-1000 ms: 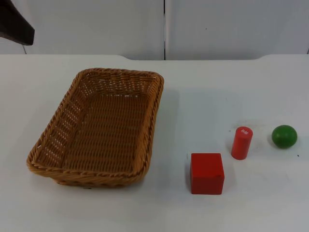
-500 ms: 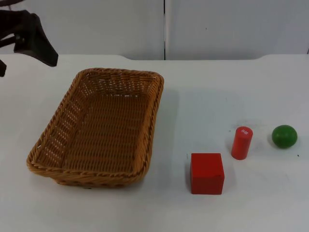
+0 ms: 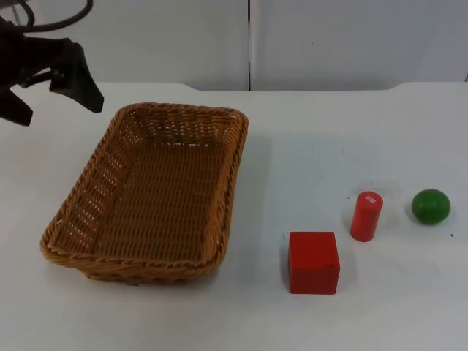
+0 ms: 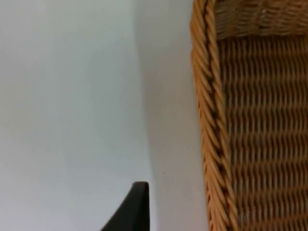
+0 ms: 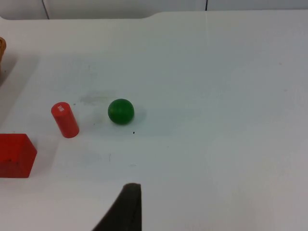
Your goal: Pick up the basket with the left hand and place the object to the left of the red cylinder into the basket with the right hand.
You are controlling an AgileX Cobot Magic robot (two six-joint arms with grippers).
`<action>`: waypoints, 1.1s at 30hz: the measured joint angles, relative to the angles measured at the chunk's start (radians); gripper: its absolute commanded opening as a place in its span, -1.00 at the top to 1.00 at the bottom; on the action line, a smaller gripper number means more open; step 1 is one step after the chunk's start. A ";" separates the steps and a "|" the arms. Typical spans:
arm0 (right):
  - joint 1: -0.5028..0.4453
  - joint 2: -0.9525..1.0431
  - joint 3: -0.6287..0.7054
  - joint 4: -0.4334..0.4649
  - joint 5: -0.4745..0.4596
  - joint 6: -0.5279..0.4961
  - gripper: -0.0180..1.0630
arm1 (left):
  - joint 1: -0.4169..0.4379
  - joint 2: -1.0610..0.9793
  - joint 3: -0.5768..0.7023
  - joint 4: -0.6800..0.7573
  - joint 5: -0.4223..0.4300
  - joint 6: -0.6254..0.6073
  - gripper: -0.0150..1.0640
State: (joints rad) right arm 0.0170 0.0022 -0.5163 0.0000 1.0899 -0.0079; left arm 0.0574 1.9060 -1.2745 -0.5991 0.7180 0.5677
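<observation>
left gripper (image 3: 51, 93) fingers spread wide, above table's far-left corner beside basket (image 3: 150, 194) rim | red cube (image 3: 314, 262) near front edge, just beside red cylinder (image 3: 365, 216) | right gripper fingers: cannot tell

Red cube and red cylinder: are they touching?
Apart. The top view shows a strip of white table between the red cube and the red cylinder; the right wrist view shows the same gap.
</observation>
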 measured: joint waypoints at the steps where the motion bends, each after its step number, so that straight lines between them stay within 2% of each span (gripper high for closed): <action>1: 0.000 0.000 0.000 0.000 0.000 0.000 -0.98 | 0.000 0.000 0.000 0.000 0.000 0.000 -0.84; 11: 0.000 0.000 0.000 0.000 -0.002 0.000 -0.98 | 0.000 0.139 -0.085 0.008 0.070 0.000 -0.84; 17: 0.000 0.000 0.000 0.000 -0.002 0.000 -0.98 | 0.000 0.192 -0.124 0.019 0.083 -0.009 -0.84; 22: 0.000 0.000 0.000 0.000 -0.002 0.000 -0.98 | -0.004 0.263 -0.198 0.049 0.143 -0.046 -0.84; 33: 0.000 0.000 0.000 0.000 -0.002 0.000 -0.98 | -0.034 0.336 -0.243 0.090 0.153 -0.075 -0.84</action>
State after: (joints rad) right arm 0.0170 0.0022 -0.5163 0.0000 1.0884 -0.0079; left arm 0.0237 2.2421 -1.5172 -0.5094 0.8712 0.4928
